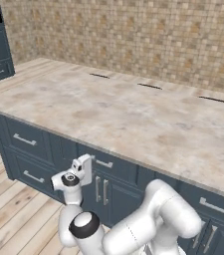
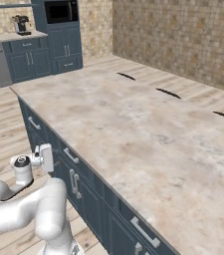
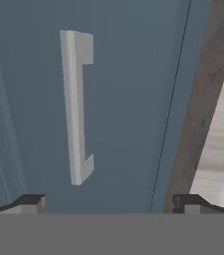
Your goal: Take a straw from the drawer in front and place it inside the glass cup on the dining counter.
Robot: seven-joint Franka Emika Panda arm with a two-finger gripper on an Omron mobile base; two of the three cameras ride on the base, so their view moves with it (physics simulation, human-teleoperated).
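Right now the gripper (image 3: 108, 201), jaws spread wide and holding nothing, faces the closed drawer (image 3: 128, 99) just under the dining counter (image 1: 133, 119), near its silver handle (image 3: 76, 107).

arm (image 1: 153, 219): glossy white, rounded tubular links; dark ring at joints
joint cap (image 1: 85, 225): white disc, black rim
fingertips (image 3: 31, 201): small, dark, squared

Even, bright rendered light, soft blur throughout, no hard shadows.
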